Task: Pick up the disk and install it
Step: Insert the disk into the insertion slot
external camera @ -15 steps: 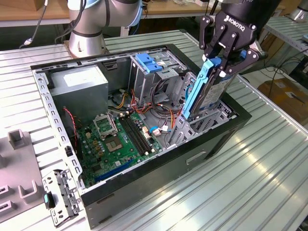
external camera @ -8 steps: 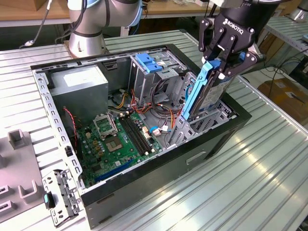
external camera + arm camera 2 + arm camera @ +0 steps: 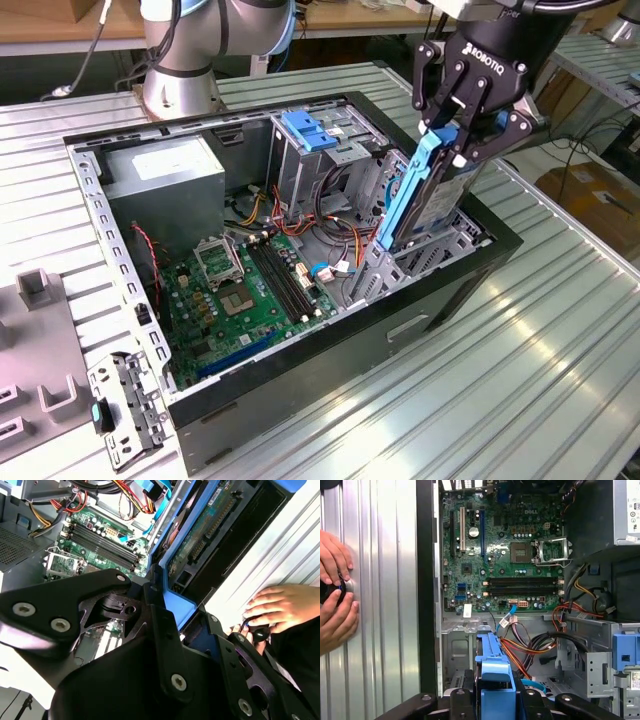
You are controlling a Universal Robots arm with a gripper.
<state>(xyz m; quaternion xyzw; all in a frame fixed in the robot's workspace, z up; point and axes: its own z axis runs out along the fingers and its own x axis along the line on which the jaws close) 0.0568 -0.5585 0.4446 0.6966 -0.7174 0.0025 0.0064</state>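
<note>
Gripper (image 3: 458,132) was clamped on the upper end of the disk (image 3: 443,205). Disk hung steeply tilted, blue rail (image 3: 405,195) along one edge, lower end down in the drive bay (image 3: 440,250) at the computer case's (image 3: 300,395) corner on the exterior view's right. Whether it sat in the guides was unclear. Judged rigid, dense, smooth-sided and shock-sensitive; best gripped firmly at the edges, clear of the circuit board. Wrist pointed down, leaning with the disk. A person's hands (image 3: 335,595) rested on the table (image 3: 385,630).

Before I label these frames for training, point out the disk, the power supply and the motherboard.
disk (image 3: 410,192), exterior view, its blue rail.
power supply (image 3: 168,200), exterior view, grey side face.
motherboard (image 3: 497,550), first wrist view, bare green board.
</note>
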